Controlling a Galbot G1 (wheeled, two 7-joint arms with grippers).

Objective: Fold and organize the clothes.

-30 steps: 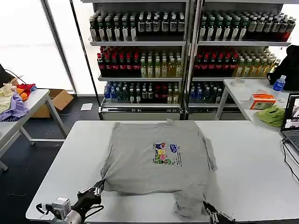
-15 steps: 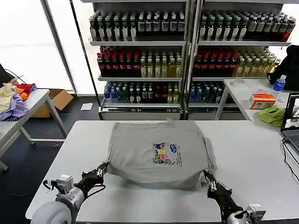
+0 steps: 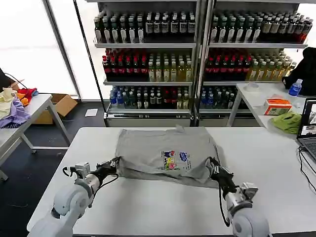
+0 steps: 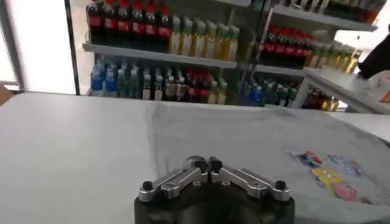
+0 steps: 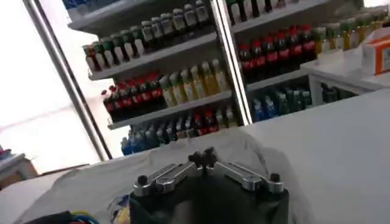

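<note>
**Bottom-hem fold in progress, both grippers pinching the shirt**

Light grey shirt [image 3: 165,155] lies at centre frame in the head view on the white table [image 3: 276,163], chest graphic [image 3: 175,160] facing up. Near edge is lifted and rolled toward the collar side.

Left gripper [image 3: 114,165] sits at the shirt's lower-left corner, fingers closed together on the fabric edge. Right gripper [image 3: 213,168] is at the lower-right corner, likewise pinched shut on cloth. In the left wrist view the fingertips [image 4: 207,164] meet with grey fabric just beyond them; the right wrist view shows the same, tips [image 5: 204,158] together over the shirt.

Judgement on doing this step well:
- Carry both corners at equal height and pace toward the far edge, so the fold line stays parallel to the table edge.
- Keep the hem taut between the grippers; slack will bunch in the middle, as the crease along the near side hints.
- Lay down before releasing, then open both together.

Containers: cardboard box [image 3: 61,106] on the floor at left, contents not visible. Shelving [image 3: 200,47] across the top of the frame holds rows of bottled drinks. Orange box [image 3: 277,106] on the side table at right, closed.
</note>
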